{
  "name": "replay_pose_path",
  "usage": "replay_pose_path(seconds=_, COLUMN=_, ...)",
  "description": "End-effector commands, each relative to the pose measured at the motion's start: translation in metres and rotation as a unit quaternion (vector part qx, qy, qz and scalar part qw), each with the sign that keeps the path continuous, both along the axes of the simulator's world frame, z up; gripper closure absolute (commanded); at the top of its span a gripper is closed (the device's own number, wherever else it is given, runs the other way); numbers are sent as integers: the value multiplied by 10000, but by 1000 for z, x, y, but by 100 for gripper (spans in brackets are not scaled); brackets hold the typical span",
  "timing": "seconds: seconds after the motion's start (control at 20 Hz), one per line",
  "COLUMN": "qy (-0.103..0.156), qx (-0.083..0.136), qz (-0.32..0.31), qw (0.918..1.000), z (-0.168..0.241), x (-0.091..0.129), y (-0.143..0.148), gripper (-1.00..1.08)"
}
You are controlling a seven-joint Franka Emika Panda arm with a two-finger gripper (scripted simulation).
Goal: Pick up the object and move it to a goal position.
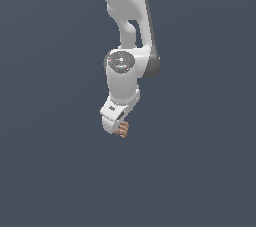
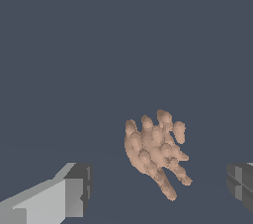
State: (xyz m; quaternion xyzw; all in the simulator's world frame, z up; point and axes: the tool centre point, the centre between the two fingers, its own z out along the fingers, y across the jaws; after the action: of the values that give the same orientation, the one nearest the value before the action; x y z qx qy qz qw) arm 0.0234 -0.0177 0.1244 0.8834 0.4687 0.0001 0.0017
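Observation:
The object (image 2: 153,150) is a small reddish-brown lumpy chunk with finger-like ridges. In the wrist view it lies between my two fingertips, one grey finger (image 2: 74,193) on one side and the other finger (image 2: 241,182) far off on the opposite side. Wide gaps show on both sides of it, so my gripper (image 2: 159,184) is open and touches nothing. In the exterior view the object (image 1: 123,130) peeks out just below the white hand, with the gripper (image 1: 119,129) still above it. The fingers are mostly hidden there by the hand.
Plain dark grey-blue ground fills both views. The white arm (image 1: 125,26) comes down from the top of the exterior view. No goal marker shows.

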Motion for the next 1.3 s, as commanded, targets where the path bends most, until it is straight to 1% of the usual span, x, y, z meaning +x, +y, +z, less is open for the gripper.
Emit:
replay_pose_path(seconds=0.0, qy=3, qx=0, qz=326, qw=9995, z=-4, x=1, y=-4, gripper=-92)
replay_pose_path(seconds=0.3, qy=9, qx=5, qz=980, qw=9952, z=-13, x=2, y=-11, gripper=-92)
replay_pose_path(seconds=0.6, qy=11, qx=10, qz=1400, qw=9901, z=-18, x=3, y=-16, gripper=-92)
replay_pose_path(seconds=0.9, qy=11, qx=13, qz=1591, qw=9873, z=-21, x=3, y=-18, gripper=-92)
replay_pose_path(seconds=1.25, qy=12, qx=13, qz=1585, qw=9874, z=-27, x=3, y=-18, gripper=-92)
